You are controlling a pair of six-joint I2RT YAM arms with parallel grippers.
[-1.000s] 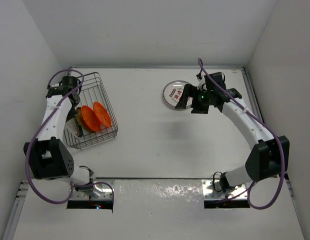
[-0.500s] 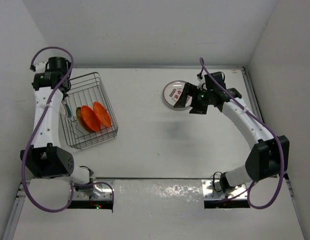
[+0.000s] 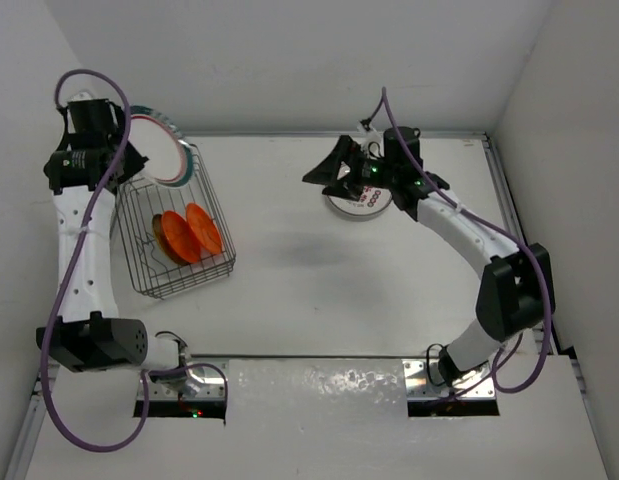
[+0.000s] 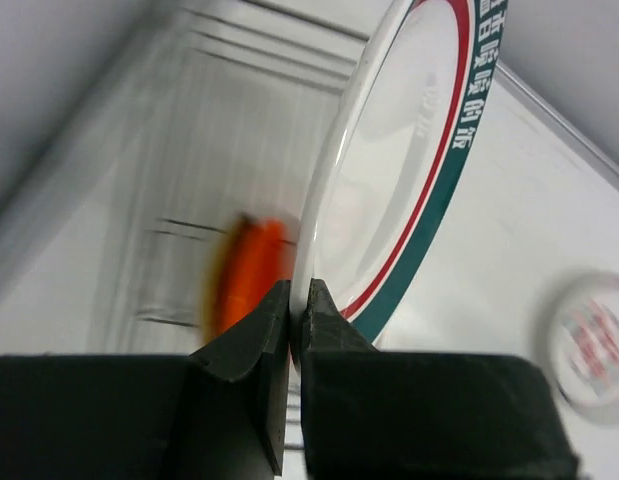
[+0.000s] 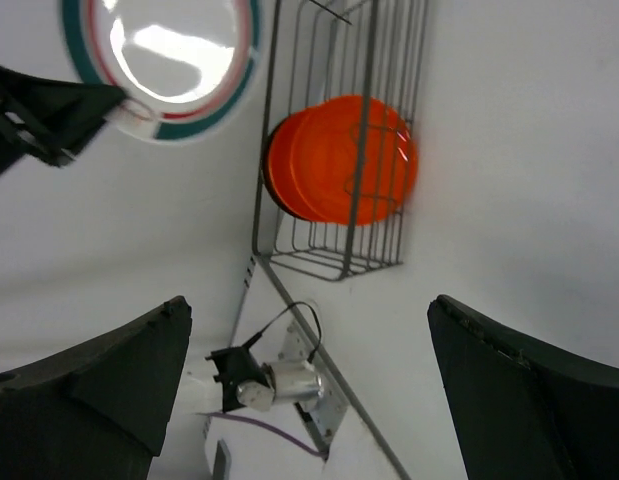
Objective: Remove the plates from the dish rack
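Observation:
My left gripper (image 3: 132, 155) is raised above the back left of the table, shut on the rim of a white plate with a teal and red rim ring (image 3: 167, 146), (image 4: 409, 170), held on edge. Its jaws (image 4: 299, 300) pinch the plate's lower rim. Below it sits the grey wire dish rack (image 3: 211, 186) with two orange plates (image 3: 189, 234) standing in it, also visible in the right wrist view (image 5: 339, 160). My right gripper (image 3: 329, 172) hangs open and empty, facing left, beside a white plate with red marks (image 3: 364, 203) lying flat on the table.
White walls close in the table at the back and on both sides. The left arm's base mount with its cable (image 5: 279, 375) shows at the table's near edge. The rack (image 5: 339, 255) stands near the left wall.
The left arm lifted the teal-rimmed plate out of the rack, up and towards the back wall. The right gripper rose off the flat plate and swung to face left.

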